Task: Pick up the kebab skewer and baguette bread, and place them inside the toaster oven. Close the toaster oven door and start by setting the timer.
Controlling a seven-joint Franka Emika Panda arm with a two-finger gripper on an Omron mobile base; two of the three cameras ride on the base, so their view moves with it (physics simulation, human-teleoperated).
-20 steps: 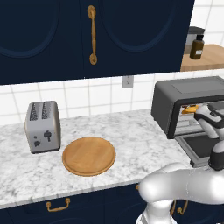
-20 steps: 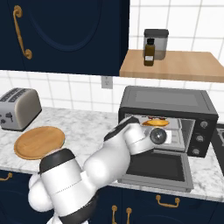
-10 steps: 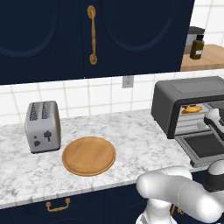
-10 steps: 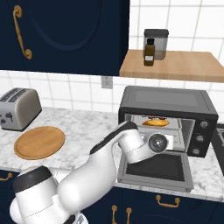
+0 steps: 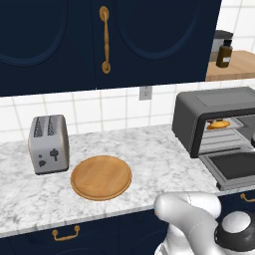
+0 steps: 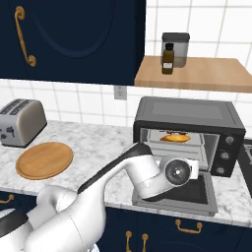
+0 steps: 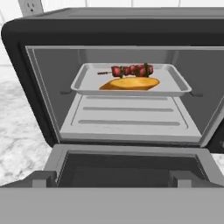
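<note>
A marble counter (image 5: 149, 149) runs beneath navy wall cabinets (image 5: 99, 40), with the dark grey toaster oven (image 6: 189, 123) standing at its right end below a wooden shelf (image 6: 197, 74). The toaster oven door (image 6: 189, 194) hangs fully dropped, lying flat toward the camera and exposing the cavity. Inside, a shallow grey tray (image 7: 87, 85) sits on the upper level, and on it the baguette bread (image 7: 130, 83) lies lengthwise with the kebab skewer (image 7: 131, 70) just behind it, the two close together or touching. The white arm's wrist (image 6: 172, 172) sits low in front of the open door in the right base view; the gripper faces the oven mouth, its jaws spread wide and holding nothing. To the left on the counter rests a round wooden board (image 5: 101, 177), and beside it a silver two-slot toaster (image 5: 48, 144). On the shelf stand a dark bottle (image 6: 168, 59) and a grey canister (image 6: 176, 47) behind it.
</note>
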